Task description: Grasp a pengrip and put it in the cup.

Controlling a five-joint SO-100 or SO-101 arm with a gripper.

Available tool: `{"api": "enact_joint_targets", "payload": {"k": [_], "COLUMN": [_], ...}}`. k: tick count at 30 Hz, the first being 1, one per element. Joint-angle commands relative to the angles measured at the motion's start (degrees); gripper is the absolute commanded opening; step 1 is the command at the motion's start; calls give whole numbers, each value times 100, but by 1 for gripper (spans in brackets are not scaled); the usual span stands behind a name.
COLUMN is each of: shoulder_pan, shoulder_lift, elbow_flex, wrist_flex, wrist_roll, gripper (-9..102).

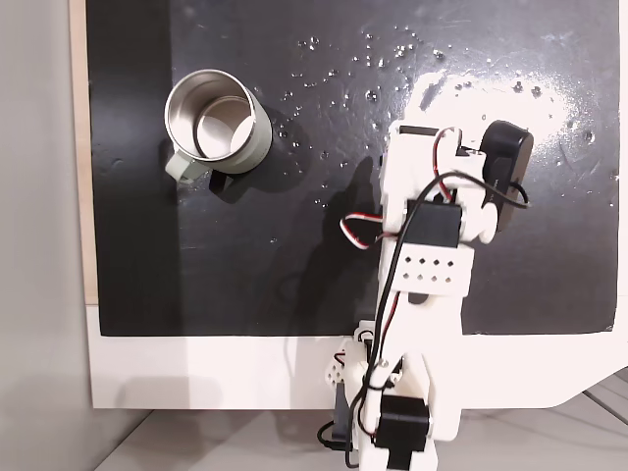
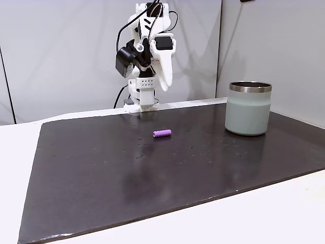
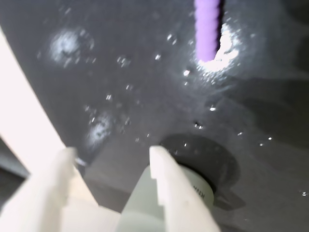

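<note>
Your white arm stands folded at the far edge of the black mat, its gripper hanging point-down and clear of the surface in a fixed view taken from the front. In the wrist view the gripper shows two pale fingertips with a plain gap of dark mat between them: your jaws are spread and hold nothing.

The pengrip, a purple ribbed tube, lies flat on the mat ahead of your jaws and off to the right of their gap in the wrist view, well apart from both tips, its upper end cut off by the top edge of the picture. A bright glare patch sits on the mat just beside its lower end. In the front fixed view the pengrip rests on its side below and in front of the hanging jaws, out in the open on the mat.

The cup, pale grey-green with a steel rim, stands upright on the mat far to the right of your jaws in that same view, well apart from the pengrip. From above, the cup sits to the upper left of the arm, handle towards the lower left, its shiny inside holding nothing.
</note>
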Motion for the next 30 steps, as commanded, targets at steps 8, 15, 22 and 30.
{"api": "enact_joint_targets", "payload": {"k": [8,15,22,30], "shoulder_pan": [114,202,264,185], "shoulder_lift": [-1828,-2628,-3085,-3533], "elbow_flex": [-1450,-1397,-1406,-1424], "wrist_flex": [677,765,633,431], "wrist_roll": [378,396,352,369], "gripper": [24,24,23,19]}}
